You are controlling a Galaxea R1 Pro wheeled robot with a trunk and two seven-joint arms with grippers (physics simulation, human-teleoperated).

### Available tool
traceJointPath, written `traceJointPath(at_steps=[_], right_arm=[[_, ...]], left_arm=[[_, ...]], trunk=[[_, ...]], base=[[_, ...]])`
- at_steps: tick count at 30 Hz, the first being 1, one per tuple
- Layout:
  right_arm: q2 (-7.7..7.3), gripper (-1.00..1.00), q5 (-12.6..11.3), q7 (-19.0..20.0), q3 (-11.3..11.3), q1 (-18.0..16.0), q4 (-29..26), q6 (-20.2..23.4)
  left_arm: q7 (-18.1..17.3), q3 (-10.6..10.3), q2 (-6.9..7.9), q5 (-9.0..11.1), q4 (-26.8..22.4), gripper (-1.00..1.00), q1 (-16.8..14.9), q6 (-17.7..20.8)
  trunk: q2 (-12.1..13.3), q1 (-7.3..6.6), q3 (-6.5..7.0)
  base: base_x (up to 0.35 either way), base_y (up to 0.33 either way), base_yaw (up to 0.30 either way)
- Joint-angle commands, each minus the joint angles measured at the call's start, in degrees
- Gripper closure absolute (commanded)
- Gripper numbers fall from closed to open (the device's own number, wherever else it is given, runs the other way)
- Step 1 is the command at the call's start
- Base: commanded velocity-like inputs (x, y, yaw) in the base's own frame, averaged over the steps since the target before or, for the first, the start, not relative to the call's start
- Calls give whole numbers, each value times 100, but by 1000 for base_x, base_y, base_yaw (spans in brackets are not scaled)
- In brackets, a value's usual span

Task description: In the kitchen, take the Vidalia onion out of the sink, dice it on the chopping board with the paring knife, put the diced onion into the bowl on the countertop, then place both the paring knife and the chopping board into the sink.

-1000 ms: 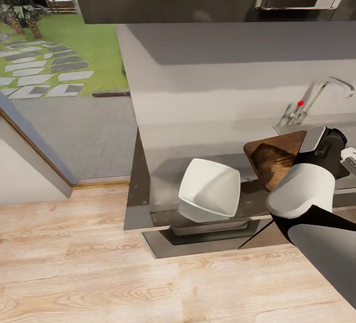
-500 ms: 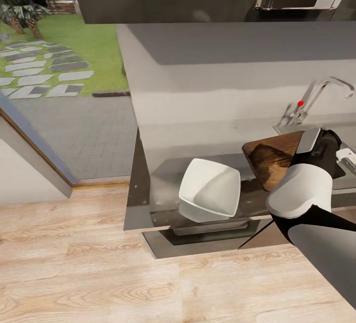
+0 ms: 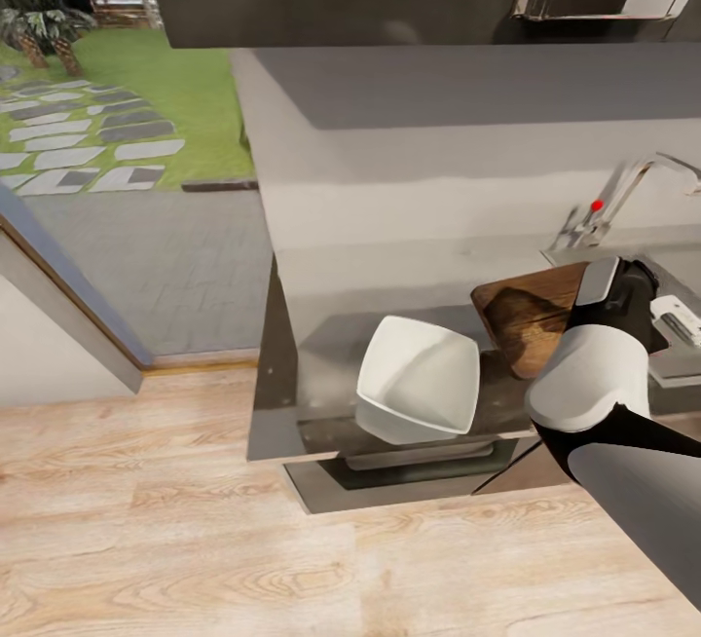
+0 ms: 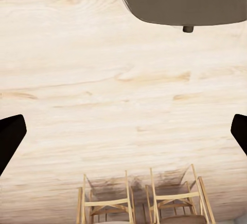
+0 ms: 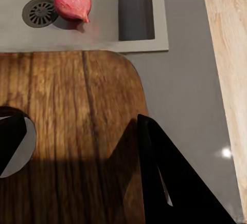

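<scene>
Right gripper (image 5: 82, 147) sat over chopping board (image 5: 67, 131), black fingers (image 5: 164, 178) gripping it, one through its handle hole. Board lay on grey countertop (image 5: 190, 95), one rounded corner just beside sink (image 5: 103, 34) rim. Reddish onion (image 5: 72, 1) rested in basin next to drain (image 5: 40, 12). White bowl (image 3: 419, 386) stood on countertop beside board. Left gripper (image 4: 123, 131) spread wide above wood floor (image 4: 103, 90), two wooden chairs (image 4: 141, 198) below. Faucet (image 3: 623, 194) with red knob behind sink.

Garden: grass (image 3: 185, 82) and stepping stones (image 3: 78, 135) showing beyond the doorway.
Chairs: two wooden chairs (image 4: 141, 201) standing side by side on the floor (image 4: 103, 95).
</scene>
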Motion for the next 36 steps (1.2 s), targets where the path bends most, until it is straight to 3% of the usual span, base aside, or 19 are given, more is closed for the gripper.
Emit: traceJointPath(at_steps=[1, 8, 15, 23, 36], right_arm=[[5, 100, 59, 5, -18, -10, 13, 32], [-4, 100, 59, 7, -60, -10, 109, -71], [-19, 100, 66, 16, -308, -10, 103, -219], [-126, 100, 67, 16, -326, -6, 104, -244], [-144, 100, 67, 16, -327, -1, 106, -246]], left_arm=[[14, -28, 4, 41, -17, -100, 4, 20], [14, -28, 4, 43, -17, -100, 4, 20], [14, -28, 4, 43, -17, -100, 4, 20], [14, -28, -4, 42, -17, -100, 4, 20], [14, -28, -3, 43, -17, -100, 4, 20]], trunk=[[-11, 5, -9], [-11, 5, -9], [-11, 5, -10], [-11, 5, -68], [-11, 5, -189]], base=[[130, 112, 0], [126, 114, 0], [24, 34, 0], [1, 1, 0], [0, 0, 0]])
